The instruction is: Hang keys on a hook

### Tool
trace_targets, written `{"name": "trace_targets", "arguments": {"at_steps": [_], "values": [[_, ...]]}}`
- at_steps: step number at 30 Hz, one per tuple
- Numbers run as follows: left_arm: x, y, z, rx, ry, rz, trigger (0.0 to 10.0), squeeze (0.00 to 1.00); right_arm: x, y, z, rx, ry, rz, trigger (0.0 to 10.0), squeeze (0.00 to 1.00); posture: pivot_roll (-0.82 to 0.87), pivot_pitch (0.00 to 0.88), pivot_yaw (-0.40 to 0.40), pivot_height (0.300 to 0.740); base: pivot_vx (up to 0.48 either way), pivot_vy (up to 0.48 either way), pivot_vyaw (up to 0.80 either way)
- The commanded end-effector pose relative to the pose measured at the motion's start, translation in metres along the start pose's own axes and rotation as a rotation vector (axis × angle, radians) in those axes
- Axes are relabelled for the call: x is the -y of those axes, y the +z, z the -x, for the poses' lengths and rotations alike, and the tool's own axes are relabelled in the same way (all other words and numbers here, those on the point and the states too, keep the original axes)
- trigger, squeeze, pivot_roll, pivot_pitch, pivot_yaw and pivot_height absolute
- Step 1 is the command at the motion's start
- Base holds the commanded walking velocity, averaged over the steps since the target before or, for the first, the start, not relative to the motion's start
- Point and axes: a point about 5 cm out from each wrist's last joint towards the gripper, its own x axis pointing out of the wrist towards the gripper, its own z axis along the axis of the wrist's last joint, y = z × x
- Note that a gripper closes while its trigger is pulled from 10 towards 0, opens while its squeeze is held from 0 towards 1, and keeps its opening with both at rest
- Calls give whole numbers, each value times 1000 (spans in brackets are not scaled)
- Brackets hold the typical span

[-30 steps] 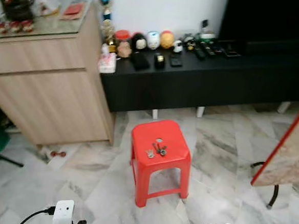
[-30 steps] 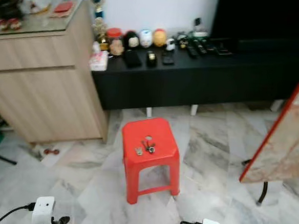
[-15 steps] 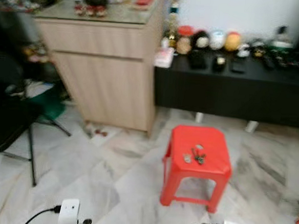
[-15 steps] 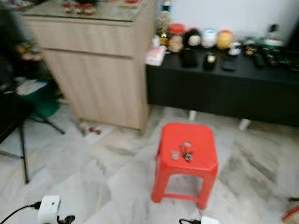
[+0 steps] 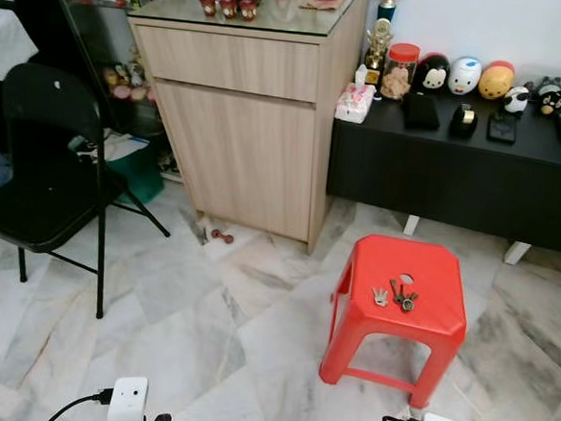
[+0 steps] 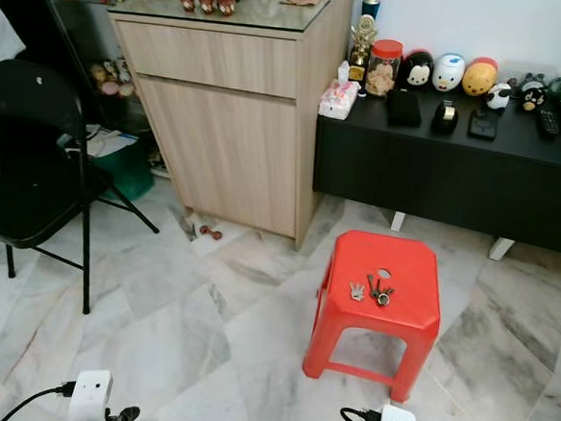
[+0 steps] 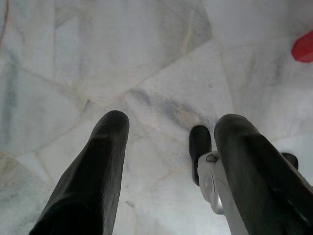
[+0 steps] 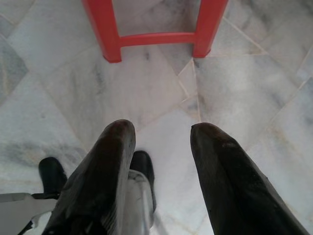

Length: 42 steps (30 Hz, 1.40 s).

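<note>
A bunch of keys (image 5: 396,296) is seen lying on top of a red plastic stool (image 5: 439,318), just beside the small round hole in its seat. The stool stands on the marble floor (image 5: 177,319), in front of a long black bench (image 5: 456,175). A row of small figurines (image 5: 463,76), a jar (image 5: 400,70) and some dark flat items are carried on that bench. Beside the stool, toward the robot's left, a light wooden cabinet (image 5: 243,131) is set against the black bench, and a black folding chair (image 5: 47,180) stands well apart from the stool, beyond the cabinet.

The left gripper (image 7: 166,125) is held low over the floor, well apart from the stool, its two fingers spread and nothing held between them. The right gripper (image 8: 161,132) is likewise held low, near the stool's legs, with its fingers parted and nothing held. The keys are touched by neither gripper.
</note>
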Motion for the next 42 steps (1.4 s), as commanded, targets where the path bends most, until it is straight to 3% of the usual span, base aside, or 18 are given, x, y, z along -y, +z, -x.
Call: {"name": "trace_targets", "arguments": {"at_steps": [1, 8, 20, 32, 39, 42], "values": [[-2, -7, 2, -20, 2, -5, 10000, 0, 0, -4, 1, -5, 2, -9, 10000, 0, -16, 64, 70, 740, 277, 0, 0], [2, -8, 1, -25, -5, -2, 10000, 0, 4, -4, 1, -4, -8, -1, 10000, 0, -17, 53, 65, 740, 280, 0, 0], [4, 1, -1, -11, -7, 0, 10000, 0, -7, -1, -1, -8, -26, 17, 10000, 0, -17, 28, 59, 740, 322, 0, -173], [1, -1, 0, -12, -3, -1, 10000, 0, 0, -6, 1, -8, -34, 36, 10000, 0, -18, 27, 57, 740, 328, 0, -183], [1, -1, 0, -3, 3, 2, 10000, 0, -1, 16, -2, 87, -18, 19, 10000, 0, -12, 39, 53, 740, 83, 0, 0], [-1, -1, 0, -3, 6, 5, 10000, 0, -16, 39, -5, 175, 32, 48, 10000, 0, -16, 43, 53, 740, 0, 0, 0]]}}
